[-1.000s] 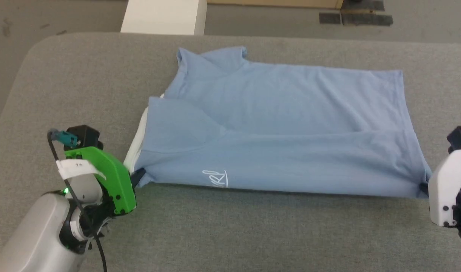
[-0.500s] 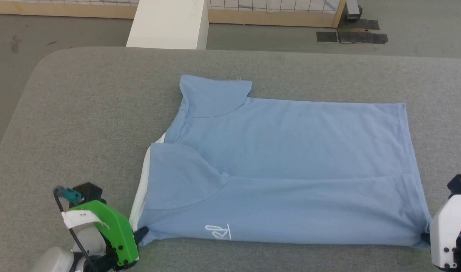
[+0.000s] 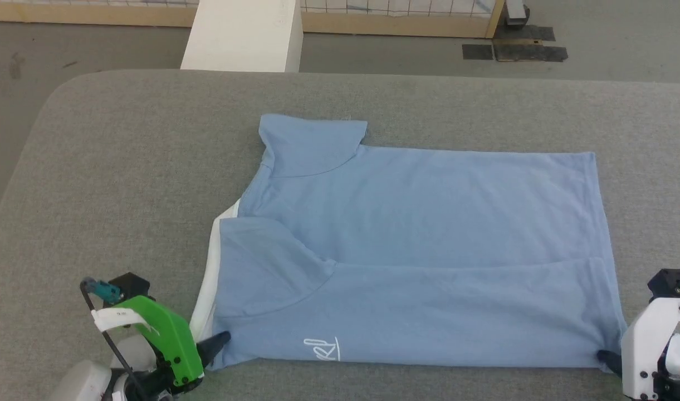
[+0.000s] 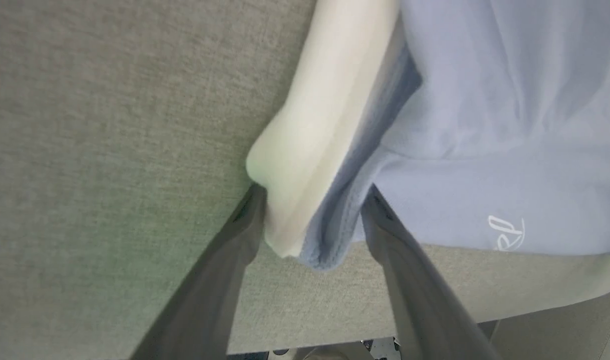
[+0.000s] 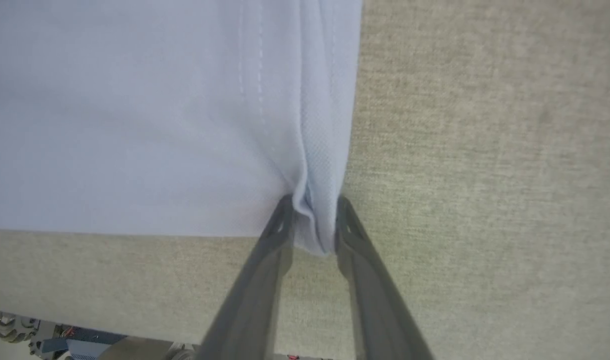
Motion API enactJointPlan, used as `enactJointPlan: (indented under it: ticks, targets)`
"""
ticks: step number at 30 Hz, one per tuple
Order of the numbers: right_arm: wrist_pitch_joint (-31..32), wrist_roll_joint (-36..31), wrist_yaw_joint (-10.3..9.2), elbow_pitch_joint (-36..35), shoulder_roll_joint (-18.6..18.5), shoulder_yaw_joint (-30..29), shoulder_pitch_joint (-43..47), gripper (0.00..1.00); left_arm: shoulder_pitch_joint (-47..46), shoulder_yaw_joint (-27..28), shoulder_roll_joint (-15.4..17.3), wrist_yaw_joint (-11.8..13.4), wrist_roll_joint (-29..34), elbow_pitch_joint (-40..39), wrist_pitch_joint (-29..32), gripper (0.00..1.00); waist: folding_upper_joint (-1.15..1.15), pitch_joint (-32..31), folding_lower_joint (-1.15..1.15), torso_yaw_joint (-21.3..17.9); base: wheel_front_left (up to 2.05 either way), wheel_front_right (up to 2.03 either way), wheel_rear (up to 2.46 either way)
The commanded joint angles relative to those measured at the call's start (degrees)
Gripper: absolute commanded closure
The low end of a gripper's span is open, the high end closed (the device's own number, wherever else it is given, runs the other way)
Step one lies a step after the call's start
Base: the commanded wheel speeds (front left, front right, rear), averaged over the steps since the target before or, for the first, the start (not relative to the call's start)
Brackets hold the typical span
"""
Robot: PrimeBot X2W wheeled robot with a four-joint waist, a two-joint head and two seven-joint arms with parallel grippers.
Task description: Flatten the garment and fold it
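In the head view the garment point(image 3: 417, 250) lies flat on the grey table point(image 3: 122, 167). Its long axis runs left to right, with the white collar point(image 3: 206, 295) at the left, the hem at the right and the near edge doubled over. The left gripper point(image 3: 214, 342) sits at its lower-left corner and the right gripper point(image 3: 607, 356) at its lower-right. The cursive logo point(image 3: 322, 349) is cut by the fold and unreadable. In the left wrist view the fingers stand apart, with the collar corner loose between them. In the right wrist view the hem corner fills the narrow gap between the fingers; whether it is pinched or released I cannot tell.
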Motion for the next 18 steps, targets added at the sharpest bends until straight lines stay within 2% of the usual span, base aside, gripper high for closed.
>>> enactJointPlan:
  ticks: [1, 8, 12, 18]
  targets:
    - [-0.28, 0.35, -0.09, 0.86, 0.08, 0.30, -0.50, 0.00, -0.63, 0.21, 0.89, 0.07, 0.31, 0.98, -0.14, 0.00, 0.00, -0.52, 0.00, -0.21, 0.00, 0.00, 0.00]
    - [-0.67, 3.06, -0.09, -2.98, -0.98, -0.79, -2.32, 0.00, -2.88, 1.64, 3.62, 0.70, 0.93, -4.08, 0.78, 0.00, 0.00, -2.66, 0.00, -0.49, 0.00, 0.00, 0.00]
    - [-1.68, 4.82, -0.09, -6.68, -0.98, -3.00, -4.68, 0.00, -5.07, 3.51, 4.07, 0.80, 1.16, -8.40, -0.72, 0.00, 0.00, -3.65, 0.00, -0.55, 0.00, 0.00, 0.00]
    - [-8.30, 3.87, -0.09, -10.30, 0.02, -6.51, -8.33, 0.00, -8.18, 5.74, 3.25, -2.28, 5.38, -10.31, -10.85, 0.00, 0.00, -3.85, 0.00, -0.90, 0.00, 0.00, 0.00]
